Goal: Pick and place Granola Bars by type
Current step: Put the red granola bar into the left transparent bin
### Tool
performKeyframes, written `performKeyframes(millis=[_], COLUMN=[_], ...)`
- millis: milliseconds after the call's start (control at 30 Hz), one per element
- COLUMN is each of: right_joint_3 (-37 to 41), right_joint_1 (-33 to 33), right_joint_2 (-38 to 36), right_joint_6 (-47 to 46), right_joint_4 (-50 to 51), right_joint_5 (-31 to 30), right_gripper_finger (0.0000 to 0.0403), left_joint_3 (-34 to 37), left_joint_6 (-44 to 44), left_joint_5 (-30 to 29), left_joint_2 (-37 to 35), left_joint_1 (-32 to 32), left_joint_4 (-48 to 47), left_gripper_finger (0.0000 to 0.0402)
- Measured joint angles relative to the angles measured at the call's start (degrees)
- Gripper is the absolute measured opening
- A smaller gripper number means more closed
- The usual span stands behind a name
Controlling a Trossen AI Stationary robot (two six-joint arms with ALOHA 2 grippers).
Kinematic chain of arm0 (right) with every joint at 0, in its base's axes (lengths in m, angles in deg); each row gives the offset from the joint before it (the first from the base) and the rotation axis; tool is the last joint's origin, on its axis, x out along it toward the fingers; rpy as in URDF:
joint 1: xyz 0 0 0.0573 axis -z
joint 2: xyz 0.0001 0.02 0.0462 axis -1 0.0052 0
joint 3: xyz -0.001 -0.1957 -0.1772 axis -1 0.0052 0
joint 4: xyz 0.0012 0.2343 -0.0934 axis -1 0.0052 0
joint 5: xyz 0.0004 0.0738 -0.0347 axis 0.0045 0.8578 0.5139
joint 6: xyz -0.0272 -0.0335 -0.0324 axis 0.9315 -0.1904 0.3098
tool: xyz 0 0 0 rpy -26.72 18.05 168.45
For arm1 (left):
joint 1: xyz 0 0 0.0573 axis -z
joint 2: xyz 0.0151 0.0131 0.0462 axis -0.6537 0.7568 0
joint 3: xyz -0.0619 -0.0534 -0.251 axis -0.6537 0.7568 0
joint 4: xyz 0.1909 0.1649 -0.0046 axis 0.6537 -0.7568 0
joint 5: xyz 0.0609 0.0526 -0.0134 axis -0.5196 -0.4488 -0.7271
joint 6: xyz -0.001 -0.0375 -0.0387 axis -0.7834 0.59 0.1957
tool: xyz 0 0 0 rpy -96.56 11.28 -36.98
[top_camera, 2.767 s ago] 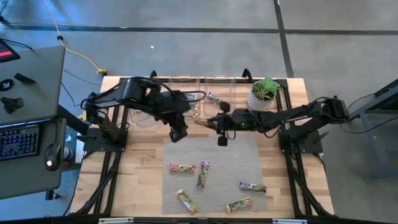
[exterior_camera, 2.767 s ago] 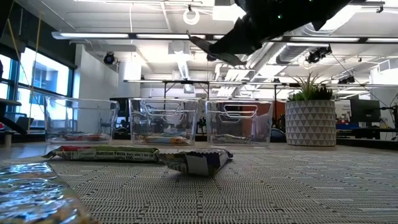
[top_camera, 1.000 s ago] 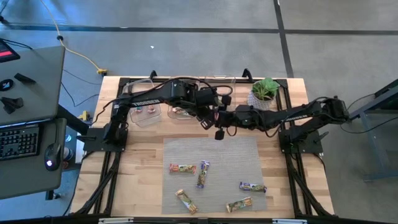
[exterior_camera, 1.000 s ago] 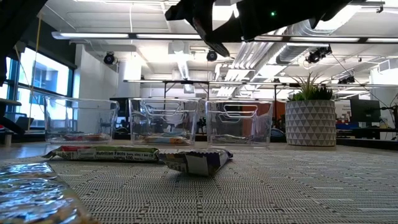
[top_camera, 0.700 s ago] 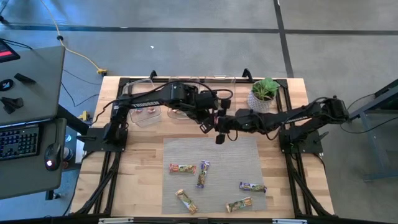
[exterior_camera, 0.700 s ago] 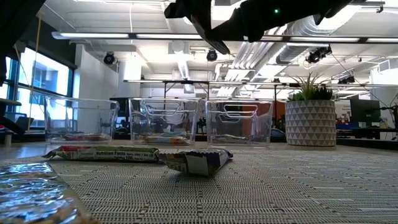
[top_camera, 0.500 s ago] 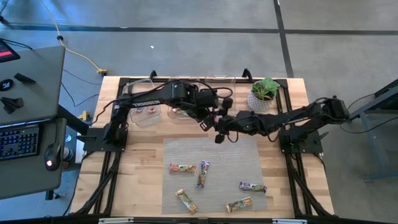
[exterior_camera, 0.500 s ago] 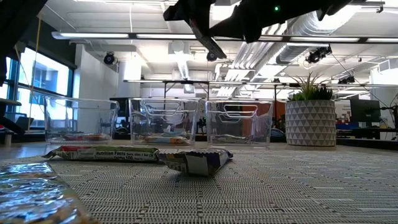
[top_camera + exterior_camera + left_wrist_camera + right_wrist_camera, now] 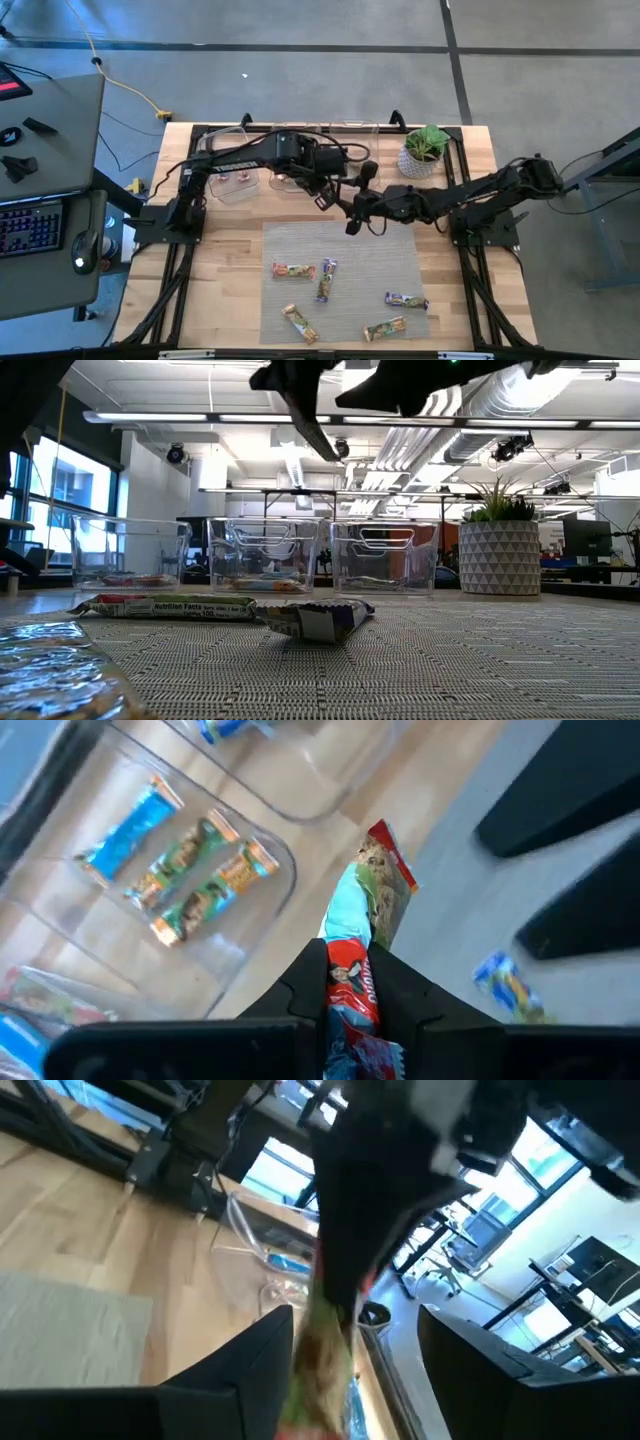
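A granola bar (image 9: 365, 890) in a red and blue wrapper sticks out of my left gripper (image 9: 345, 970), which is shut on it above the bare wood by the middle clear bin (image 9: 290, 172). My right gripper (image 9: 355, 1370) is open right beside it (image 9: 356, 206), a finger on either side of the bar's free end; I cannot tell whether they touch it. Several more bars (image 9: 293, 270) lie flat on the grey mat (image 9: 340, 240). Others lie inside the bins (image 9: 190, 870). My left gripper pinches one end of the bar (image 9: 345, 955) between its two fingers. The fingers lie along the bar, whose other end (image 9: 380, 850) juts out past the fingertips. The bar is lifted clear of the table.
Three clear bins (image 9: 265, 555) stand in a row along the far edge, with a potted plant (image 9: 425, 150) to their right. The loose bars lie on the near half of the mat (image 9: 384, 328). The two arms meet above the mat's far edge.
My left gripper has come down toward my right gripper and closed on the bar. My right gripper has risen a little and opened.
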Motion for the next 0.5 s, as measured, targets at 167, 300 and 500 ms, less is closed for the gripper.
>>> performKeyframes(millis=[167,300,500], right_joint_3=[0.02,0.07,0.07], right_joint_1=[-3.69,-5.87,-7.2], right_joint_2=[-3.09,-6.49,-10.61], right_joint_6=[-0.14,-0.19,-3.33], right_joint_4=[6.09,12.33,20.48], right_joint_5=[-7.93,-16.15,-23.63], right_gripper_finger=[0.0201,0.02,0.0201], left_joint_3=[0.81,0.81,3.39], left_joint_6=[-1.12,-0.79,2.22], left_joint_5=[-4.62,-8.13,-18.13], left_joint_2=[-4.4,-10.71,-22.24], left_joint_1=[0.02,0.02,-0.09], left_joint_4=[-0.18,-0.07,-0.04], left_gripper_finger=[0.0041,0.0041,0.0042])
